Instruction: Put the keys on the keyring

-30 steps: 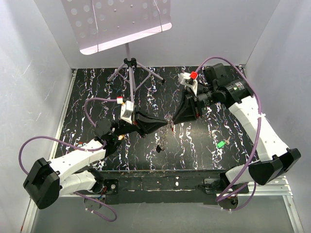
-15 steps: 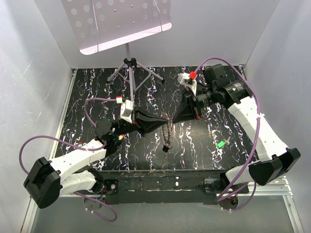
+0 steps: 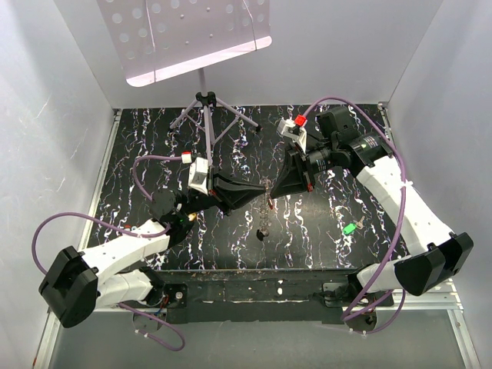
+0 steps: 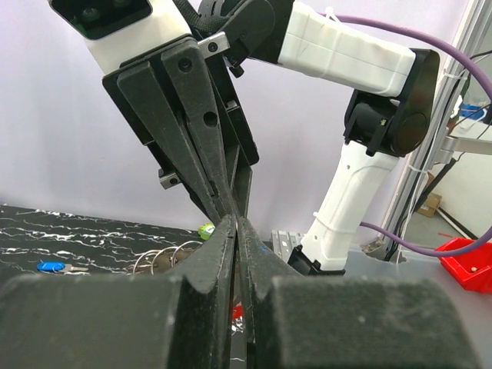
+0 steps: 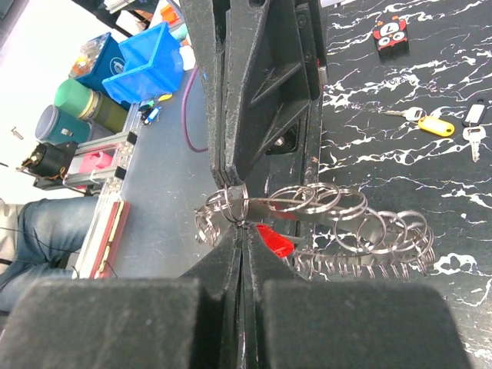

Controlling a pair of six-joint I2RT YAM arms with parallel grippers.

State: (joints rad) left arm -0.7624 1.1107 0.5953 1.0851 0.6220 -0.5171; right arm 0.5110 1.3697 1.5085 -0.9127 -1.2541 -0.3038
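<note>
My left gripper (image 3: pixel 264 187) and my right gripper (image 3: pixel 271 189) meet tip to tip above the middle of the table. Both are shut on a silver keyring (image 5: pixel 229 204). In the right wrist view my right gripper (image 5: pixel 242 228) pinches the ring from below and the left fingers (image 5: pixel 231 100) hold it from above. A chain of linked rings (image 5: pixel 361 223) and a red-headed key (image 5: pixel 274 240) hang off it; the chain (image 3: pixel 264 219) dangles toward the table. A green key (image 3: pixel 349 228) lies at the right. A yellow-headed key (image 5: pixel 436 124) and a silver key (image 5: pixel 474 142) lie on the table. A blue key (image 4: pixel 51 267) shows in the left wrist view, behind my left gripper (image 4: pixel 233 221).
A music stand's tripod (image 3: pixel 201 104) stands at the back centre, its perforated desk (image 3: pixel 184 34) overhead. A small red and black figure (image 5: pixel 390 32) lies on the marbled black table (image 3: pixel 154 138). White walls close in the left, right and back.
The right gripper has closed on the ring. The hanging chain has swung a little to the right. The left gripper stays shut on the keyring.
</note>
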